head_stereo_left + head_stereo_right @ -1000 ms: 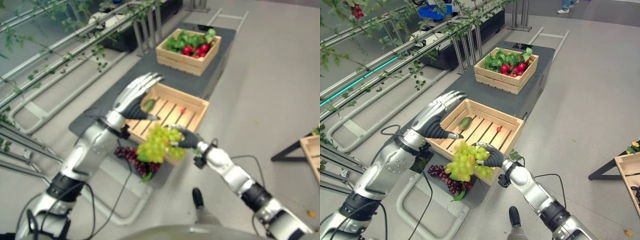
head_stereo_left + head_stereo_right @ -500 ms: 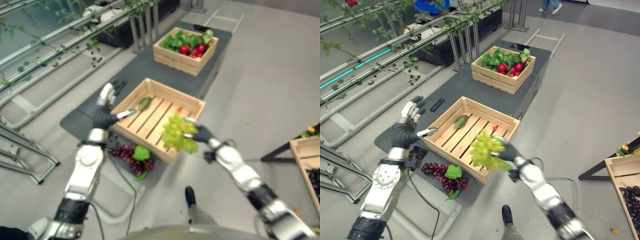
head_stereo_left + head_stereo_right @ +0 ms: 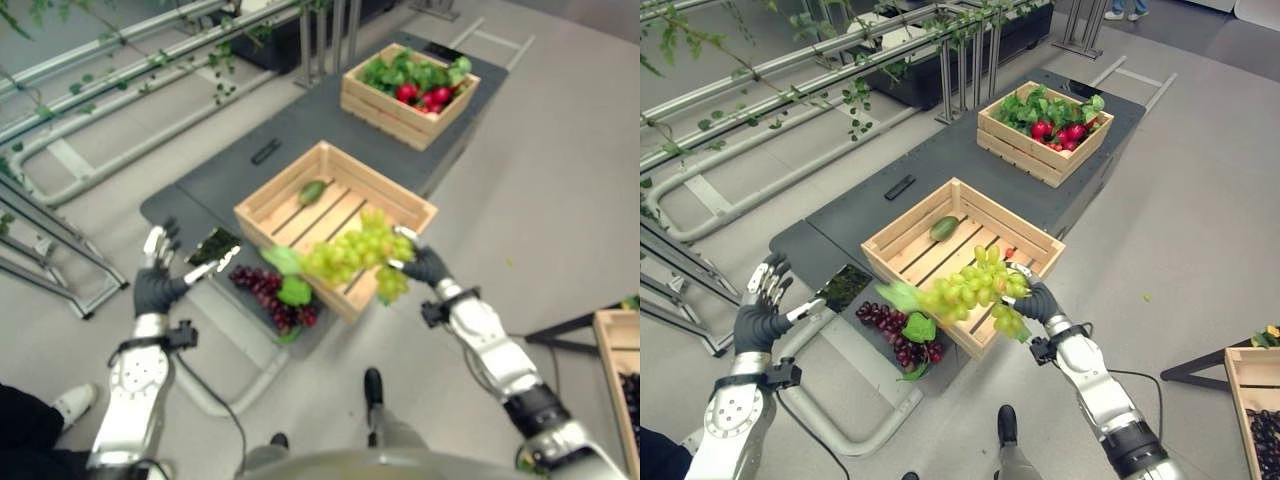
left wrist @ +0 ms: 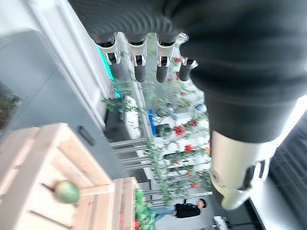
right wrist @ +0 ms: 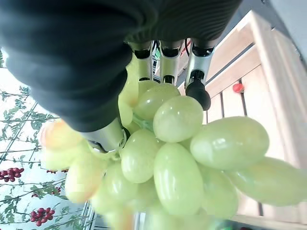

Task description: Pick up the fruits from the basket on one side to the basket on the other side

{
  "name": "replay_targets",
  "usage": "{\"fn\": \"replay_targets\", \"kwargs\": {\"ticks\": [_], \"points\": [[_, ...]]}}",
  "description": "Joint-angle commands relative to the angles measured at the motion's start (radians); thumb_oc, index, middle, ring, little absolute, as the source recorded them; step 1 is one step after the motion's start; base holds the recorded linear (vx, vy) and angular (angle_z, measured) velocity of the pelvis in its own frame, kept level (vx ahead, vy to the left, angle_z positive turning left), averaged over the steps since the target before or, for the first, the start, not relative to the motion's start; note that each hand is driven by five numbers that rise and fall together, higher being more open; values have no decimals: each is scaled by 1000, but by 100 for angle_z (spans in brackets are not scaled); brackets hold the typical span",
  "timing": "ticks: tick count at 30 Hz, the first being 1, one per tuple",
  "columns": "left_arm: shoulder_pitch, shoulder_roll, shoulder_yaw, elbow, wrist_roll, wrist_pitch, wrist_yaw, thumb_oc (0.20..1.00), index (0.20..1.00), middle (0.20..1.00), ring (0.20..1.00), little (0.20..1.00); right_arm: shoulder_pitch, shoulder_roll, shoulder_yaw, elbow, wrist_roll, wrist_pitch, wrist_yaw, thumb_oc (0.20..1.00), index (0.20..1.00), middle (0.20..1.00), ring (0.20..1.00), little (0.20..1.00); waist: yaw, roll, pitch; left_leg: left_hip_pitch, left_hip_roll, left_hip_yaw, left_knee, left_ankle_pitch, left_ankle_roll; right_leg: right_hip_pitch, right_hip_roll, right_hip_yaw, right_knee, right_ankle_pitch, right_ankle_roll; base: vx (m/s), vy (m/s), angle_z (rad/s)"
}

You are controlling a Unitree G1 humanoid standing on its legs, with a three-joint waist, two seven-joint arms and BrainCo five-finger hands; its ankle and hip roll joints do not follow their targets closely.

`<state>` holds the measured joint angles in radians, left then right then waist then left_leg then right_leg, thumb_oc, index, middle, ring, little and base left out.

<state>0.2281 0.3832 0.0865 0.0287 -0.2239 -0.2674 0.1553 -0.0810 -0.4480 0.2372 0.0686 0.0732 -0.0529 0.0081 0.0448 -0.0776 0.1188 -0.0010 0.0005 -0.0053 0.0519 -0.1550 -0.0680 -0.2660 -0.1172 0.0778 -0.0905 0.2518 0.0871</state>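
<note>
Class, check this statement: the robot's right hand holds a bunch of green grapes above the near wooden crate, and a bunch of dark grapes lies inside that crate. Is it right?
Not quite. The right hand does hold the green grapes above the near crate, but the dark grapes lie outside it, on the grey platform against the crate's front wall. The right eye view shows this.

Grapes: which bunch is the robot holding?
The green grapes, gripped in the right robot hand above the crate. The purple grapes lie outside.
</note>
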Motion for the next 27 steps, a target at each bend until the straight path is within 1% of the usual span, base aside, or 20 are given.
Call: {"fn": "replay_targets", "kwargs": {"ticks": [1, 2, 3, 4, 5, 9, 11, 13, 14, 15, 17, 18, 19, 21, 23, 24, 25, 26, 27], "points": [[-30, 45, -37, 48, 166, -4, 24, 1000, 1000, 1000, 1000, 1000, -73, -20, -80, -159, 93, -109, -19, 200, 200, 200, 200, 200, 5, 23, 2, -80, -58, -7, -43, 43, 61, 125, -10, 0, 70, -224, 72, -33, 19, 15], [-21, 49, -47, 82, 197, -1, 25, 1000, 1000, 1000, 1000, 1000, -67, -25, -99, -180, 92, -111, -19, 200, 200, 200, 200, 200, 6, 20, 1, -81, -61, -9, -42, 43, 62, 124, -11, -3, 72, -223, 74, -34, 17, 11], [-27, 28, -58, 176, 207, 16, 43, 1000, 1000, 1000, 1000, 1000, -58, -25, -99, -194, 103, -121, -15, 200, 200, 200, 200, 200, 4, 14, 0, -82, -62, -8, -40, 44, 64, 122, -13, -4, 76, -220, 76, -38, 33, 8], [-46, 29, -83, 257, 272, 23, 64, 1000, 1000, 1000, 1000, 1000, -50, -30, -112, -210, 106, -128, -24, 200, 200, 200, 200, 200, 2, 12, 0, -82, -64, -8, -39, 43, 65, 120, -14, -4, 78, -219, 81, -43, 25, 1], [-41, 30, -96, 296, 298, 30, 56, 1000, 1000, 1000, 1000, 1000, -44, -32, -122, -224, 110, -133, -26, 200, 200, 200, 200, 200, 0, 8, 1, -81, -65, -7, -39, 42, 66, 120, -15, -5, 79, -218, 83, -46, 36, 2], [-69, -29, -122, 585, 306, 67, 83, 1000, 1000, 1000, 1000, 1000, -6, -35, -139, -272, 141, -149, -24, 200, 200, 200, 200, 200, -9, -7, 4, -83, -68, 0, -38, 47, 69, 110, -12, 4, 81, -207, 88, -57, 31, 1], [-102, -48, -139, 735, 338, 79, 106, 1000, 1000, 1000, 1000, 1000, 16, -35, -151, -301, 159, -156, -22, 200, 200, 200, 200, 200, -18, -15, 5, -87, -66, 4, -44, 52, 69, 101, -9, 10, 83, -201, 91, -56, 12, -2], [-112, -60, -152, 811, 368, 86, 119, 1000, 1000, 1000, 1000, 1000, 32, -39, -162, -322, 157, -166, -28, 200, 200, 200, 200, 200, -27, -20, 4, -88, -65, 11, -46, 53, 69, 93, -8, 15, 83, -196, 96, -38, 20, 3], [-113, -61, -153, 811, 368, 86, 119, 1000, 1000, 1000, 1000, 1000, 33, -39, -162, -322, 157, -166, -28, 200, 200, 200, 200, 200, -26, -20, 4, -89, -65, 11, -46, 53, 69, 93, -8, 16, 83, -196, 96, -59, 23, 10], [-128, -69, -156, 886, 373, 94, 129, 1000, 1000, 1000, 1000, 1000, 49, -38, -173, -343, 172, -179, -33, 200, 200, 200, 200, 200, -35, -27, 8, -94, -65, 17, -46, 57, 70, 86, -9, 20, 80, -186, 98, -56, 24, 6], [-140, -76, -156, 965, 387, 110, 129, 1000, 1000, 1000, 1000, 1000, 58, -41, -184, -355, 187, -186, -32, 200, 200, 200, 200, 200, -46, -32, 10, -98, -66, 22, -49, 60, 70, 78, -9, 27, 75, -174, 101, -64, 30, 3], [-154, -77, -160, 991, 398, 109, 130, 1000, 1000, 1000, 1000, 1000, 67, -44, -198, -368, 187, -193, -37, 200, 200, 200, 200, 200, -52, -35, 13, -102, -65, 27, -52, 63, 70, 72, -9, 32, 71, -163, 104, -63, 19, -9], [-159, -77, -160, 1023, 413, 123, 131, 1000, 1000, 1000, 1000, 1000, 71, -48, -209, -378, 189, -198, -37, 200, 200, 200, 200, 200, -61, -37, 15, -103, -64, 34, -54, 65, 71, 66, -9, 37, 68, -154, 109, -85, 7, -16], [-173, -77, -151, 1058, 409, 127, 135, 1000, 1000, 1000, 1000, 1000, 68, -51, -214, -388, 190, -208, -41, 200, 200, 200, 200, 200, -69, -39, 24, -114, -54, 54, -55, 73, 72, 39, -3, 46, 69, -132, 116, -111, 4, -6], [-184, -74, -147, 1095, 417, 135, 135, 1000, 1000, 1000, 1000, 1000, 55, -53, -209, -392, 196, -213, -43, 200, 200, 200, 200, 200, -76, -46, 30, -122, -37, 85, -53, 80, 70, 14, -4, 23, 77, -112, 124, -86, -16, -25], [-186, -74, -146, 1097, 417, 134, 135, 1000, 1000, 1000, 1000, 1000, 55, -53, -209, -393, 196, -213, -43, 200, 200, 200, 200, 200, -74, -46, 30, -122, -36, 88, -52, 79, 69, 13, -2, 26, 78, -112, 124, -97, -48, -55], [-198, -73, -136, 1105, 404, 137, 131, 1000, 1000, 1000, 1000, 1000, 58, -56, -212, -404, 213, -220, -35, 200, 200, 200, 200, 200, -72, -47, 38, -133, -13, 115, -44, 89, 66, 8, -1, -15, 116, -126, 126, -112, -21, -47], [-205, -72, -138, 1106, 402, 140, 125, 1000, 1000, 1000, 1000, 1000, 67, -62, -220, -408, 221, -222, -33, 200, 200, 200, 200, 200, -75, -43, 40, -137, -6, 124, -45, 98, 65, 13, 8, -24, 140, -146, 122, -114, -21, -35], [-205, -72, -138, 1106, 402, 140, 125, 1000, 1000, 1000, 1000, 1000, 67, -62, -221, -408, 221, -222, -33, 200, 200, 200, 200, 200, -75, -43, 41, -137, -6, 125, -46, 98, 65, 13, 8, -24, 141, -147, 122, -145, 38, -36]]}}
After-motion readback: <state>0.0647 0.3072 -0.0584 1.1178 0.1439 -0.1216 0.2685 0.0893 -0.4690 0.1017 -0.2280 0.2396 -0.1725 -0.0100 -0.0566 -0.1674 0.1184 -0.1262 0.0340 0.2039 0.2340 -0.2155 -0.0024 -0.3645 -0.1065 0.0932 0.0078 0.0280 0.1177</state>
